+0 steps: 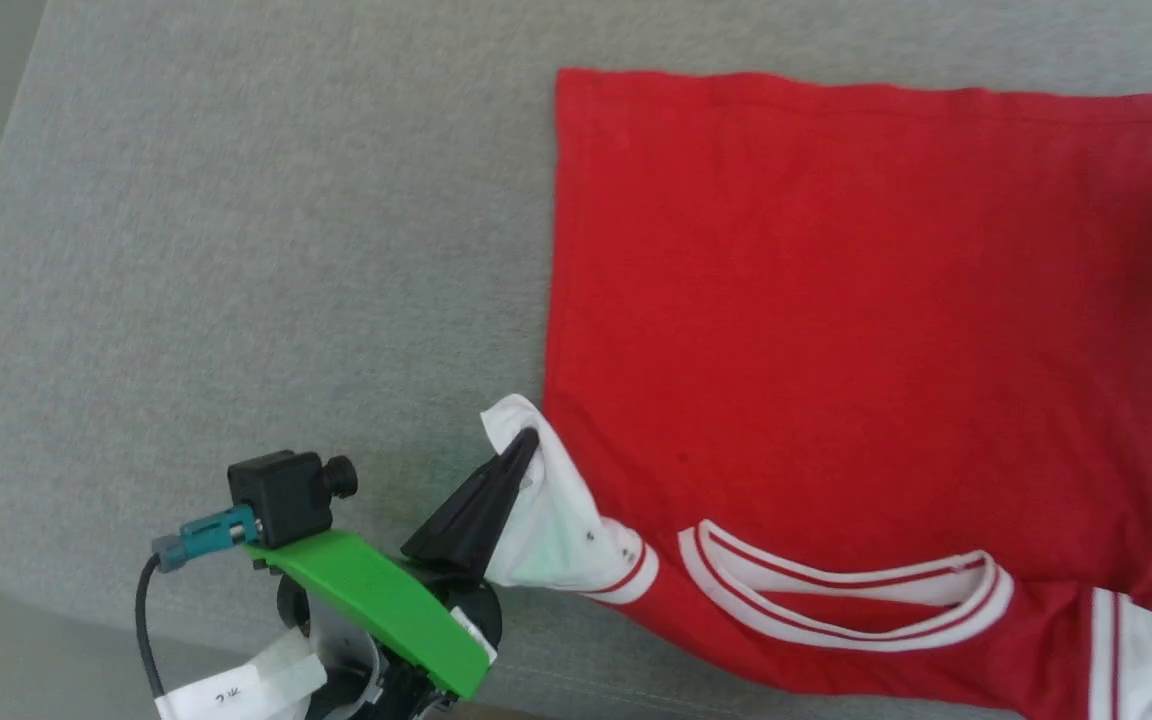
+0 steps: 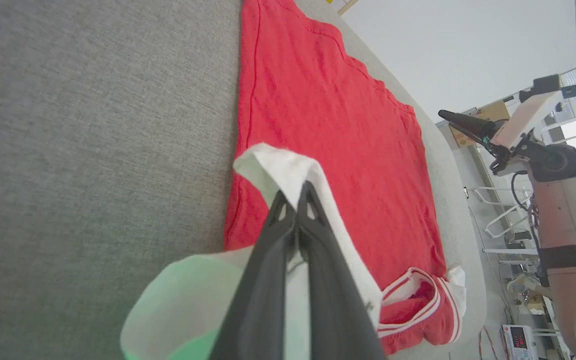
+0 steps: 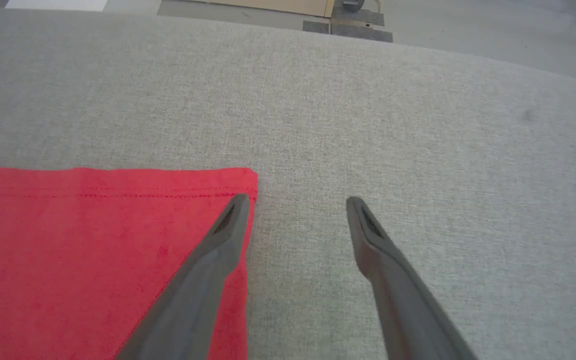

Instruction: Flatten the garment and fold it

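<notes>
Left hand grips garment sleeve edge (open table beside), right hand gapes over hem corner

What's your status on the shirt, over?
Left gripper shut on white sleeve. Right gripper open at hem corner. Shirt spread flat on grey table, unfolded. Nothing blocking.

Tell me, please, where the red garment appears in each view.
Head view: the garment spreads across centre and right.
Left wrist view: upper centre, beyond the left gripper shut on its white sleeve.
Right wrist view: lower left.
Shared landmark: the hem corner beside the right gripper.
</notes>
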